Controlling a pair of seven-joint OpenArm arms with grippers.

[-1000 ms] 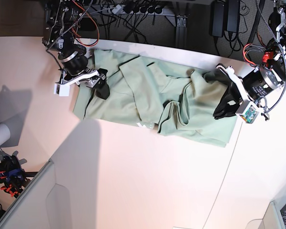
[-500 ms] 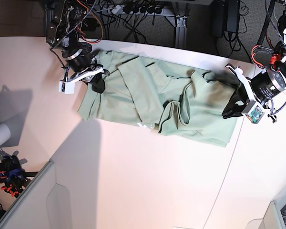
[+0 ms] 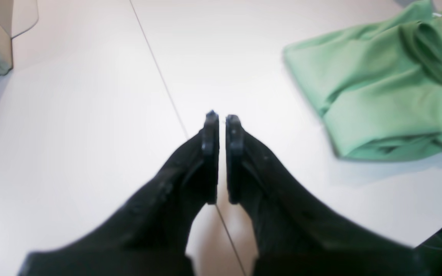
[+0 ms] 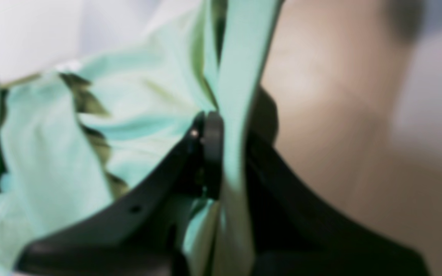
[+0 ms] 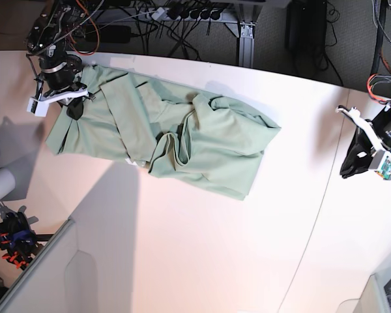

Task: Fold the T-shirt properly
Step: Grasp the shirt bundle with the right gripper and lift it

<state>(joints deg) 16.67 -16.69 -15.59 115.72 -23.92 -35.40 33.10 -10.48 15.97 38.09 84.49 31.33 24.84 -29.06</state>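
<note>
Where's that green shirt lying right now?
In the base view the T-shirt lies rumpled on the white table, toward its upper left, one end pinched by the right gripper, well apart from the left gripper.

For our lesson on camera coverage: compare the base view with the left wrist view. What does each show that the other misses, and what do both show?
Only the base view: the whole shirt spread crumpled on the table, the right gripper at its far corner, cables behind the table.
Only the left wrist view: the left gripper close up, its fingers nearly together with nothing between them, above a thin seam line in the table.
Both: the table, the left gripper clear of the shirt, and the shirt's nearer end.
</note>
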